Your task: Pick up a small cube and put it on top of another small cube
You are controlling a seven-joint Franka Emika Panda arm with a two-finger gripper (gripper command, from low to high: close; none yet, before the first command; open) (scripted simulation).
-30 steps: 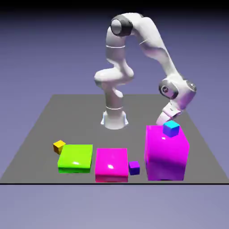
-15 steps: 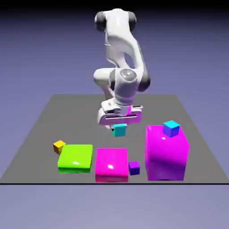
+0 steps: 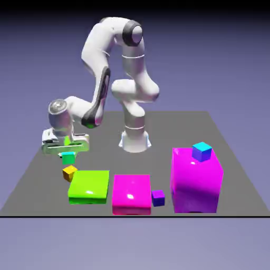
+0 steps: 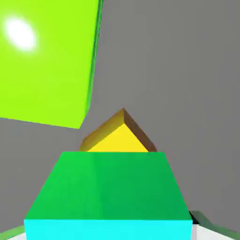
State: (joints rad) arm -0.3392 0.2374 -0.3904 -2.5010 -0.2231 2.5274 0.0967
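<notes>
Two small cubes matter to me at this moment, and both sit at the middle left of the exterior view. My gripper [image 3: 68,153] is pinched shut on the teal-green small cube [image 3: 68,157], which hangs clear of the table [image 3: 31,179], just above the yellow-orange cube [image 3: 69,172] and slightly toward the top of the frame from it. I cannot tell from this view whether the two cubes touch; a thin gap seems to show between them.

Through the hand view, the teal-green cube [image 4: 108,192] fills the lower half of the picture, wide and close, with the yellow-orange cube [image 4: 117,136] peeking out beyond its far edge, one corner pointing up the frame. The green flat block [image 4: 47,61] takes the upper left there.

Across the exterior view, the green flat block [image 3: 88,186] lies right of the yellow-orange cube, then the flat magenta block [image 3: 131,194], the purple small cube [image 3: 158,198], and the tall magenta block [image 3: 196,181] carrying the blue cube with a cyan top [image 3: 201,151].
</notes>
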